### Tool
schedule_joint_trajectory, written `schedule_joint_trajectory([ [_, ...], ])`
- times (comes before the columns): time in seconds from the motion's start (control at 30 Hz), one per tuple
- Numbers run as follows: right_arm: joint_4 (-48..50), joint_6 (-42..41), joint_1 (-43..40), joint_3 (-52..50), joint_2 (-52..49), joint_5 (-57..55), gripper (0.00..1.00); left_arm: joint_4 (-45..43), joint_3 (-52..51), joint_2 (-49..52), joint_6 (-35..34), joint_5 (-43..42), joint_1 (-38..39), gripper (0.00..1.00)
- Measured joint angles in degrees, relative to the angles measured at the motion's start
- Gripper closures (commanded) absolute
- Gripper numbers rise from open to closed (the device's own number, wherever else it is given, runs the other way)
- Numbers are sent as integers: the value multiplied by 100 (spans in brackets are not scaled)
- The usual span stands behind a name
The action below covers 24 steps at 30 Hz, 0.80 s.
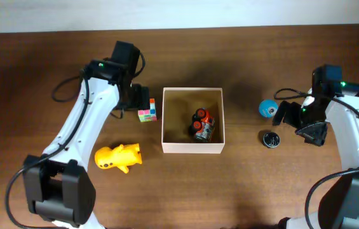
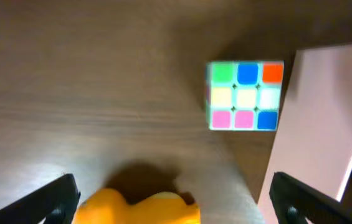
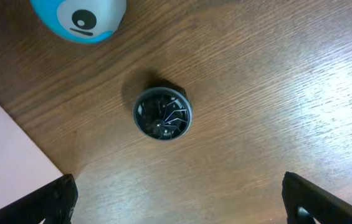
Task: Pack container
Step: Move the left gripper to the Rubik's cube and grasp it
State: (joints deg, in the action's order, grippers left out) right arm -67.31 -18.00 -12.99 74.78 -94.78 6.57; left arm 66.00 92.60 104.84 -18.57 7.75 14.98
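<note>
The container (image 1: 192,147) is a square open-top box, white outside and tan inside, at the table's middle. A red and black toy car (image 1: 202,124) lies inside it. My left gripper (image 1: 140,98) is open and empty, hovering just left of the box by a multicoloured puzzle cube (image 1: 146,111). In the left wrist view the cube (image 2: 245,95) lies ahead of the open jaws (image 2: 176,205), beside the box wall (image 2: 325,124), and a yellow toy (image 2: 139,208) shows low between the fingers. My right gripper (image 1: 300,124) is open and empty above a black round disc (image 1: 270,139).
The yellow duck-like toy (image 1: 119,156) lies front left of the box. A blue ball with an eye (image 1: 268,107) sits right of the box. In the right wrist view the disc (image 3: 162,113), ball (image 3: 79,18) and box wall (image 3: 4,162) show beyond the open jaws (image 3: 188,202).
</note>
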Motion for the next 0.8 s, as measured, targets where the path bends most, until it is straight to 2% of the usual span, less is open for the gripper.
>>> schedule_joint_trajectory([
  [0.13,0,0,0,0,0,-2,1,-1220,-638,-7,42,-389,11,3],
  [0.27,2,-2,0,0,0,-2,1,-2044,-1132,-7,-7,-656,37,6],
  [0.6,0,-2,0,0,0,0,1,-2623,-1316,487,-72,-800,66,7],
  [0.67,0,0,0,0,0,0,1,-2710,-1320,699,-72,-802,76,11],
  [0.8,0,-2,0,0,0,0,1,-2798,-1338,1005,-101,-804,109,26],
])
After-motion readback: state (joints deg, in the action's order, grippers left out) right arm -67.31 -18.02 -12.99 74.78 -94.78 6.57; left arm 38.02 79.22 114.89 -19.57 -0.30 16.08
